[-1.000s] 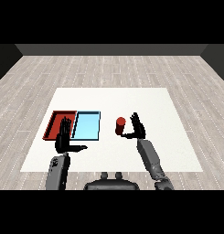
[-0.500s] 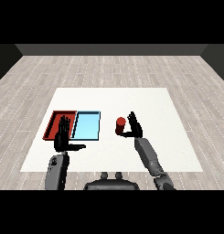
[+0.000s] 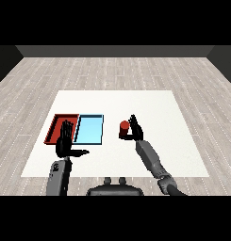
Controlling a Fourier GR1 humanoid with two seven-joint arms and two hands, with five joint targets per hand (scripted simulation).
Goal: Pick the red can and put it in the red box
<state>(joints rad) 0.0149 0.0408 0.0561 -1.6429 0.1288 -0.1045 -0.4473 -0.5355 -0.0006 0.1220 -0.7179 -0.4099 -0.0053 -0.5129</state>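
My right hand (image 3: 134,128) has closed in beside the red can (image 3: 124,129); fingers straight, touching it, not yet wrapped. Left hand (image 3: 66,143) idle, fingers extended, holding nothing. Grasp comes next, red tray (image 3: 54,128) after.

Red can (image 3: 124,129) upright on the white worktop (image 3: 159,108); red tray (image 3: 57,126) lies well apart, at left.

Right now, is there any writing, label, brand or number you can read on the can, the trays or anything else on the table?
None can be read.
red can: plain red, no label visible.
red tray and light blue tray: plain, no markings.
white table: no text or signs.
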